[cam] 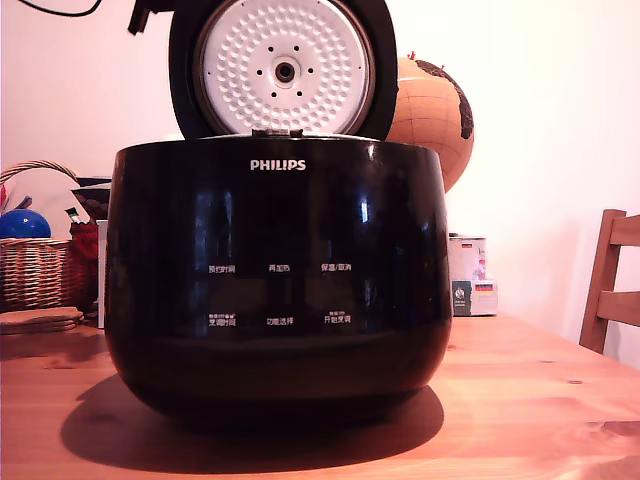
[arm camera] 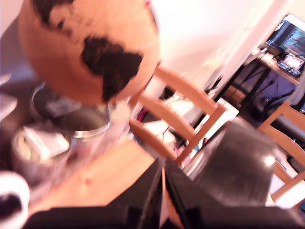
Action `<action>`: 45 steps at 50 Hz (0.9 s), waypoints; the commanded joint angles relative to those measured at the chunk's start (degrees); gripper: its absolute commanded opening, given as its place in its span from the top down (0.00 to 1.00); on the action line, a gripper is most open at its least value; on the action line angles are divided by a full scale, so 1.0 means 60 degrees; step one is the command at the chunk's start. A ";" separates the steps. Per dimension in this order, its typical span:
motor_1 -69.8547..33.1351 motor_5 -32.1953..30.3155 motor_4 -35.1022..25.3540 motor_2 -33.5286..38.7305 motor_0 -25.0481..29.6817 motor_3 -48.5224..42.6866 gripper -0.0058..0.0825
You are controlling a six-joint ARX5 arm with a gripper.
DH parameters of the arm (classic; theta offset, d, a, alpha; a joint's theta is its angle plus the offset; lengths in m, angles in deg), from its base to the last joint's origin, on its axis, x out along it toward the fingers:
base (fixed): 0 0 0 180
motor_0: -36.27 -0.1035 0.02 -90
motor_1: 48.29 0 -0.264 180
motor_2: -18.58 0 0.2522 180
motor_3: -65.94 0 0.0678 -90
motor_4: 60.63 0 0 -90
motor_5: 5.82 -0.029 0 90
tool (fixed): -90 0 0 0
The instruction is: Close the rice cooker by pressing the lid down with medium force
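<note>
1. Rice cooker (cam: 278,290) sits mid-counter (cam: 530,410), filling the centre of the exterior view; glossy black, white "PHILIPS" lettering near the top rim, two rows of small white labels below.
2. Lid (cam: 284,68) is up, hinged at the back, standing nearly upright above the pot; white dimpled underside with a central hole faces the camera.
3. Small dark object (cam: 140,15) shows at the top edge, just at the exterior view's left of the lid; can't tell whether it's part of the arm or whether it touches the lid.
4. Gripper (arm camera: 163,202) appears only in the wrist view, blurred: two dark fingers (arm camera: 143,200) nearly pressed together, a thin sliver of gap between them, nothing pinched.
5. Wrist view also shows an orange globe (arm camera: 90,45) with dark patches, jars (arm camera: 81,126) beneath it, wooden chair (arm camera: 181,119) backs, and a lit monitor (arm camera: 290,40) far off. All blurred.
6. Exterior view: globe (cam: 432,105) peeks out behind the lid on the exterior view's right.
7. Wicker basket (cam: 35,265) with a blue ball (cam: 24,224) stands behind the cooker at the exterior view's left, well apart from it.
8. Small box (cam: 470,280) on the counter behind the cooker, exterior view's right; wooden chair (cam: 610,285) at the far right edge.
</note>
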 commanded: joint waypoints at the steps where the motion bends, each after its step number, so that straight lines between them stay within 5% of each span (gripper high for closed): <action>1: -0.0186 -0.0255 -0.0299 -0.0044 0.0029 -0.0284 0.96; 11: -0.0182 -0.0718 -0.1151 -0.0492 0.0171 -0.2007 0.96; 20: -0.0182 -0.1468 -0.0907 -0.1137 0.0605 -0.3457 0.96; 35: -0.0182 -0.2331 0.2473 -0.1220 0.1810 -0.4455 0.96; 45: -0.0182 -0.2422 0.3446 -0.1209 0.2459 -0.4561 0.96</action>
